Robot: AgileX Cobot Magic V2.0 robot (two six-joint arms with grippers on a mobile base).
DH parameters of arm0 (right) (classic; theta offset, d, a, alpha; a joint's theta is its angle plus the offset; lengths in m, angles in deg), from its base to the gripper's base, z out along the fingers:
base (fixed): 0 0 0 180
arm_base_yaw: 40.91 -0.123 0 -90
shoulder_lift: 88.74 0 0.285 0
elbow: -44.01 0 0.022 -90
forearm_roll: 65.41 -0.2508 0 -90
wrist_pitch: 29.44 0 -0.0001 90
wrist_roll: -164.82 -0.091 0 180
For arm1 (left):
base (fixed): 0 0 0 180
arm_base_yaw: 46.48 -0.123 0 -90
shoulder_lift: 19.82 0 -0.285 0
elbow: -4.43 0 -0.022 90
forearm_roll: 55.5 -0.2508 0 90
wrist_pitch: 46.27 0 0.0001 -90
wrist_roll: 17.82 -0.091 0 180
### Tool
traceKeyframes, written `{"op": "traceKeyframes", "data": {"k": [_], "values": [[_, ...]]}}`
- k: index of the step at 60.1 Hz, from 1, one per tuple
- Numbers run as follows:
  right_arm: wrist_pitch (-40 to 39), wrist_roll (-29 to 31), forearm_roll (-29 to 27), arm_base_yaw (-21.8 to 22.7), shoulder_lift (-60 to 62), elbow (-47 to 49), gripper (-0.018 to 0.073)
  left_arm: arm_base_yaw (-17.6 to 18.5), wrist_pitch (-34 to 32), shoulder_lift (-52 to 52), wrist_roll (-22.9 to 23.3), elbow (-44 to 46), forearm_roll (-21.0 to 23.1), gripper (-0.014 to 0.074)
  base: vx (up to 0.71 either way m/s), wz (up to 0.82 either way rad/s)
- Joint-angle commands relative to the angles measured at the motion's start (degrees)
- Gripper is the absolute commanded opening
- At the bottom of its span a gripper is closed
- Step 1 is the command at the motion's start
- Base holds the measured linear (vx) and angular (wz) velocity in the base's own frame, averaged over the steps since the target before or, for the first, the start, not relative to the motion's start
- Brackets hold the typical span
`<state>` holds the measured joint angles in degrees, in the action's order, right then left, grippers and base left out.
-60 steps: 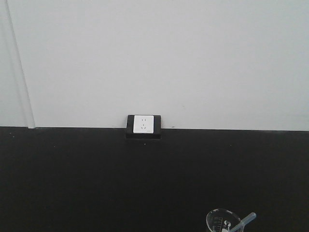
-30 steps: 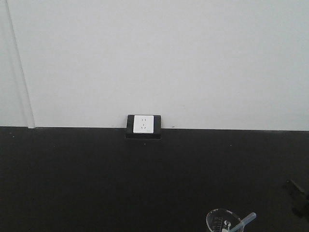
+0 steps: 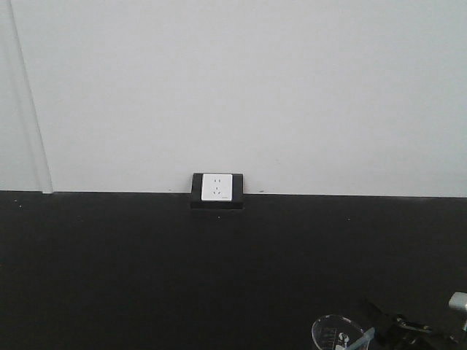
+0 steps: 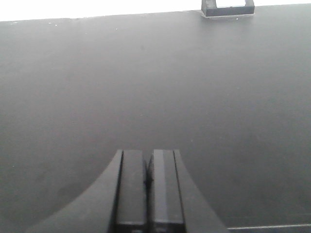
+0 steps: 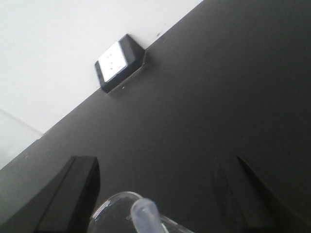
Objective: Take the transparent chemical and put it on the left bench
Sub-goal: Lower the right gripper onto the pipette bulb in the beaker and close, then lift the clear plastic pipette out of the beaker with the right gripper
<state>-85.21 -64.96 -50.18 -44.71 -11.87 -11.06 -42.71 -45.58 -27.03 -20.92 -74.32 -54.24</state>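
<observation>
While the released right gripper point(image 5: 156, 164) straddles the transparent chemical point(image 5: 112, 214) at 6 o'clock, center it before squeezing; the left gripper point(image 4: 148, 167) is clenched.

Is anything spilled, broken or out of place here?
Nothing stands out. The glass beaker sits upright on the black bench, dropper leaning inside, no spill visible. The open right pincer flanks it.

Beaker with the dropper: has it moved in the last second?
No. The beaker sits at the same spot, below and right of the wall socket.
</observation>
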Motion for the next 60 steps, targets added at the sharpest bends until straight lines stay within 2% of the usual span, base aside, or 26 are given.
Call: {"op": "traceKeyframes", "data": {"k": [1,9,15,22,32,36,51,60], "values": [[-10.73,0.02,2.92,-0.04,-1.13,1.35,0.0527,0.1,-4.49,1.1,0.45,-0.93,0.04,-0.0003,0.0,0.0],[-13.33,0.02,3.77,-0.04,-3.88,1.35,0.0517,0.1,-4.49,1.1,0.45,-0.93,0.04,-0.0003,0.0,0.0],[-14.54,0.02,3.77,-0.04,-5.03,1.35,0.0469,0.1,-4.49,1.1,0.45,-0.93,0.04,-0.0003,0.0,0.0],[-14.17,0.42,3.77,-0.04,-5.12,1.35,0.034,0.1,-4.49,1.1,0.45,-0.93,0.04,-0.0003,0.0,0.0],[-15.39,4.1,3.77,-0.04,-5.12,1.35,0.0067,0.1,-4.49,1.1,0.45,-0.93,0.04,-0.0003,0.0,0.0],[-16.39,6.2,3.72,-0.04,-5.12,1.35,-0.0015,0.1,-4.49,1.1,0.45,-0.93,0.04,-0.0003,0.0,0.0],[-18.51,11.95,2.4,-0.04,-1.85,1.3,-0.0002,0.1,-4.49,1.1,0.45,-0.93,0.04,-0.0003,0.0,0.0],[-13.98,15.27,1.54,-0.04,4.17,1.3,-0.0002,0.1,-4.49,1.1,0.45,-0.93,0.04,-0.0003,0.0,0.0]]}}
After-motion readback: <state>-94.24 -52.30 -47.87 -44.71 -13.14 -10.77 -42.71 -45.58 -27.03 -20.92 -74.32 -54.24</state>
